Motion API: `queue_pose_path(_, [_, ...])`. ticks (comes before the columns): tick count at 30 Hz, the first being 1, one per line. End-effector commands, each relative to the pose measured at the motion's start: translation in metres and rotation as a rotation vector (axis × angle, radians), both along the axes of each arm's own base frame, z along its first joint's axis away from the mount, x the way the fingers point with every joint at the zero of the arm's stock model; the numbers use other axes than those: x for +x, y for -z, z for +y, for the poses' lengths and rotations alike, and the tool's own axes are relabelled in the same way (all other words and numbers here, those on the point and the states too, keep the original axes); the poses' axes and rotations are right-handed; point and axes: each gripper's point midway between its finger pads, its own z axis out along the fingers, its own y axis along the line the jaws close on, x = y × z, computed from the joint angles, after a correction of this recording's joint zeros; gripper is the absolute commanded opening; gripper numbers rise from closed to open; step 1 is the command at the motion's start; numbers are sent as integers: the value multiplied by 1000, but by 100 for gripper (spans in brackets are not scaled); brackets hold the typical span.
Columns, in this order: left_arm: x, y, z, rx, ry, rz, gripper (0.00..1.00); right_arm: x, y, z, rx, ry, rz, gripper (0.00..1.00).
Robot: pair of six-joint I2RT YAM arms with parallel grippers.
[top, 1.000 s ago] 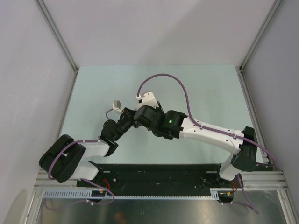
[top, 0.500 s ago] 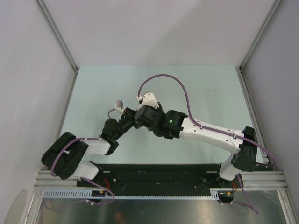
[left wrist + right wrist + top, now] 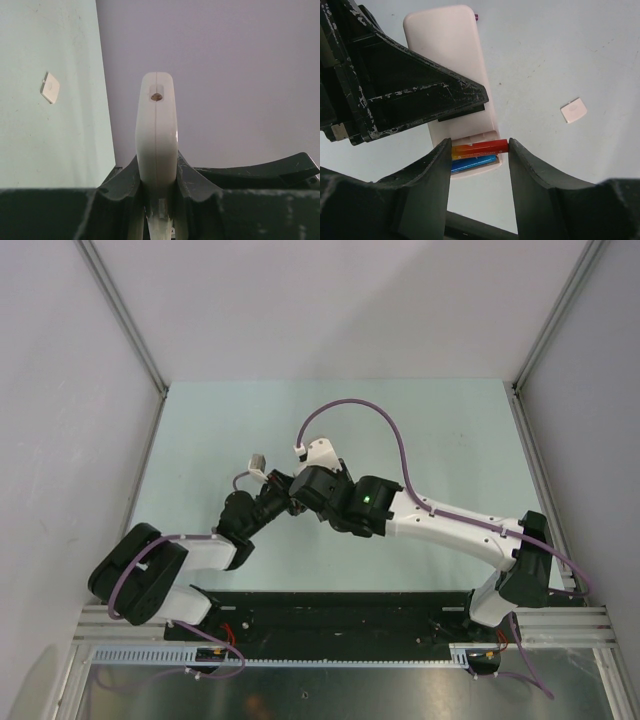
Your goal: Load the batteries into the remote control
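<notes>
The remote control (image 3: pixel 452 55) shows its plain white back in the right wrist view, with the battery bay open at its near end. My left gripper (image 3: pixel 157 180) is shut on the remote, which shows edge-on in the left wrist view (image 3: pixel 156 125). My right gripper (image 3: pixel 479 150) is shut end to end on the red battery (image 3: pixel 480 148) and holds it at the bay's opening. The blue battery (image 3: pixel 472 163) lies in the bay beside it. A purple tip (image 3: pixel 476 17) peeks out past the remote's far end. The dark grey battery is out of view. In the top view both grippers meet mid-table (image 3: pixel 283 495) and hide the remote.
A small white square cover (image 3: pixel 573 110) lies flat on the pale green table to the right of the remote; it also shows in the left wrist view (image 3: pixel 50 88). Grey walls (image 3: pixel 100 390) close in the table on three sides.
The left arm has shifted slightly, its wrist moving a little to the right. The right arm has hardly moved.
</notes>
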Motion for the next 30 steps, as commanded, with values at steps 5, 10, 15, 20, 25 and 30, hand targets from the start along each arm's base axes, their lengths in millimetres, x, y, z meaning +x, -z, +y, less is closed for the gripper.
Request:
queue_pose_path(5, [-3, -22, -1, -17, 27, -72, 0, 5, -24, -17, 45, 42, -47, 49])
queue_pose_path(10, [-3, -18, 0, -8, 25, -62, 0, 5, -27, -19, 60, 42, -44, 49])
queue_pose_path(15, [-2, -23, -1, -14, 28, -71, 0, 1, -19, -13, 59, 20, -21, 49])
queue_pose_path(20, [-2, -25, -2, -16, 31, -75, 0, -3, -15, -7, 59, 5, -15, 49])
queue_pose_path(25, [0, -27, -1, -17, 25, -80, 0, -7, -12, -6, 52, -2, -4, 49])
queue_pose_path(30, [-1, -28, -1, -17, 29, -85, 0, -11, -5, -4, 42, -11, 13, 49])
